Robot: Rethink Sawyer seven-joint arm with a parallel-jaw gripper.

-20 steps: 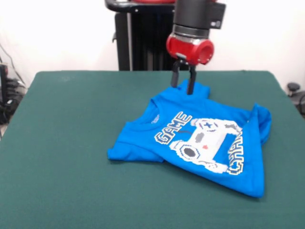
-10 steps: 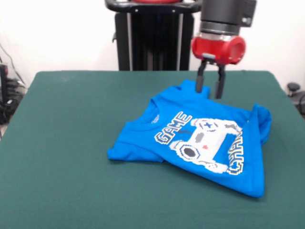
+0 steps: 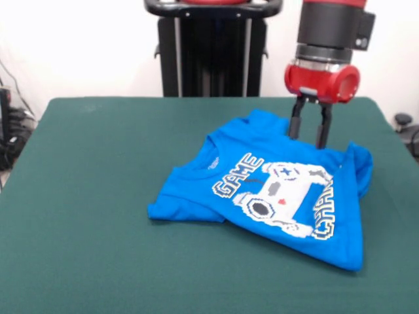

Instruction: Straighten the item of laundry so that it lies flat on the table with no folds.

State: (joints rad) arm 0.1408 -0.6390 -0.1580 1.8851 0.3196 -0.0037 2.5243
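Dark green table (image 3: 85, 196): the left half of its cloth is bare and smooth, the rounded far-left corner visible against the pale wall.

Blue T-shirt (image 3: 275, 196): lies right of centre on the table, turned at an angle, not flat. Its lower-left part ends in a doubled-over flap with a thick folded edge near the middle of the table. The neckline sits in the upper-left part of the garment. The printed front faces up: "GAME" lettering at the upper left of the print, the white-grey controller print (image 3: 278, 190) in the middle, and the second word running down its right side, only partly readable. The far edge rises in a small hump of bunched cloth. The right edge is rucked up into a raised fold close to the table's right side. The lower-right corner lies nearest the front edge.

Gripper (image 3: 308, 134): hangs from the red and black arm (image 3: 324, 59), over the far right part of the shirt, just right of the hump. Its two dark fingers (image 3: 294, 124) point straight down with a clear narrow gap between them, holding nothing. The tips stand well above the cloth, not touching it.
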